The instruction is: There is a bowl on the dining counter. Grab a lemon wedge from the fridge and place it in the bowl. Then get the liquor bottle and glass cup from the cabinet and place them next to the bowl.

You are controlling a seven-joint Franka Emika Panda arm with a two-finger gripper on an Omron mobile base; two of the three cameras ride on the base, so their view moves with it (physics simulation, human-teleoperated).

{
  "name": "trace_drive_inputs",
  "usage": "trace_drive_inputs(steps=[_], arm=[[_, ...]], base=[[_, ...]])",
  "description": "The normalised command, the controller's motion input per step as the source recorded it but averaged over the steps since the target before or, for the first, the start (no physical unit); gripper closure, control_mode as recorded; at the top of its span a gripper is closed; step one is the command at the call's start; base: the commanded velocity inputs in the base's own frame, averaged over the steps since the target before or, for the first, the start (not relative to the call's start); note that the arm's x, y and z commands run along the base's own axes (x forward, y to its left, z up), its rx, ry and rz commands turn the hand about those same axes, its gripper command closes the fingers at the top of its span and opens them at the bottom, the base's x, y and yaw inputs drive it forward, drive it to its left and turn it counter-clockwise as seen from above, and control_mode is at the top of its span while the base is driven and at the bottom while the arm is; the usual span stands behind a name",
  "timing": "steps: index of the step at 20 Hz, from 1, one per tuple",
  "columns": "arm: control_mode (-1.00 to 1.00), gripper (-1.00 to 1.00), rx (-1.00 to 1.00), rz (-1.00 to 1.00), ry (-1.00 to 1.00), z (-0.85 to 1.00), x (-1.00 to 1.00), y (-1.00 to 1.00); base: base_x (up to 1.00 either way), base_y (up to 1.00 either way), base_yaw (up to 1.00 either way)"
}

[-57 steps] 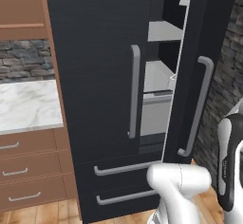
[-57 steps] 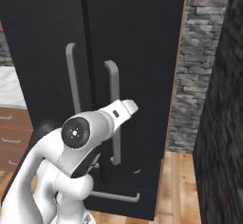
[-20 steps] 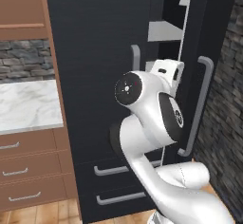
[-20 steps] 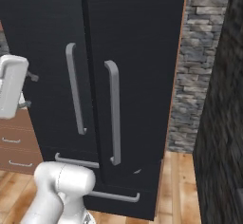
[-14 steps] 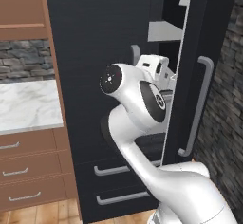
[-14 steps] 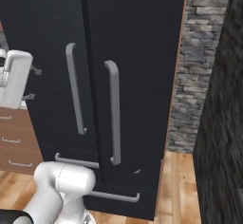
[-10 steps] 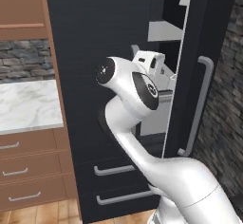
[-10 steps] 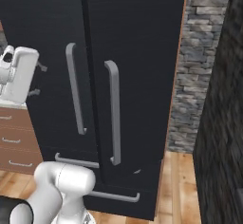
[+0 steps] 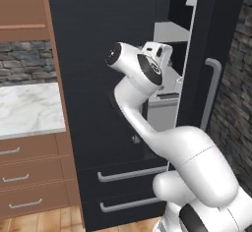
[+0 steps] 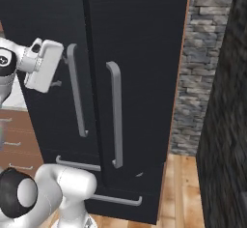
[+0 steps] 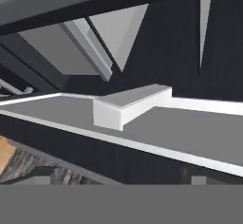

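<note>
The black fridge (image 9: 98, 39) stands in front of me with its right door (image 9: 216, 34) swung ajar, showing grey shelves (image 9: 170, 29) inside. My arm is raised, and its white hand (image 9: 158, 54) points into the gap at the upper shelves. In the right base view my gripper (image 10: 60, 70) is open beside the left door handle (image 10: 77, 92), holding nothing. The hand view looks at the inner side of the open fridge door (image 11: 190, 133), with a white bin on it. The lemon wedge, bowl, dining counter, liquor bottle, glass cup and cabinet are out of view.
A marble worktop (image 9: 29, 108) over brown drawers with silver handles (image 9: 24, 177) sits left of the fridge, with a brown wooden wall unit (image 9: 22, 5) above. A stone wall (image 10: 202, 53) stands to the right. Two fridge drawers (image 9: 128, 174) lie low.
The arm has swung up from in front of the right door's handle. Its hand has moved closer to the open fridge gap. The jaws stayed open.
</note>
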Motion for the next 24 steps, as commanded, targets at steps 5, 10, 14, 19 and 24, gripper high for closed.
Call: trace_drive_inputs(steps=[5,10,14,19,24], arm=[[-1.0,-1.0,0.05,0.0,0.01,0.0,0.51,-0.55],[-1.0,-1.0,0.05,0.0,0.0,0.0,0.08,-0.64],[-1.0,-1.0,0.02,0.0,-0.1,0.0,-0.28,-0.73],[-1.0,-1.0,0.01,-0.01,-0.22,0.0,-0.72,-0.8],[-1.0,-1.0,0.06,-0.01,-0.05,0.02,-0.2,-0.87]], base=[[0.0,0.0,0.0],[0.0,0.0,0.0],[0.0,0.0,0.0],[0.0,0.0,0.0],[0.0,0.0,0.0]])
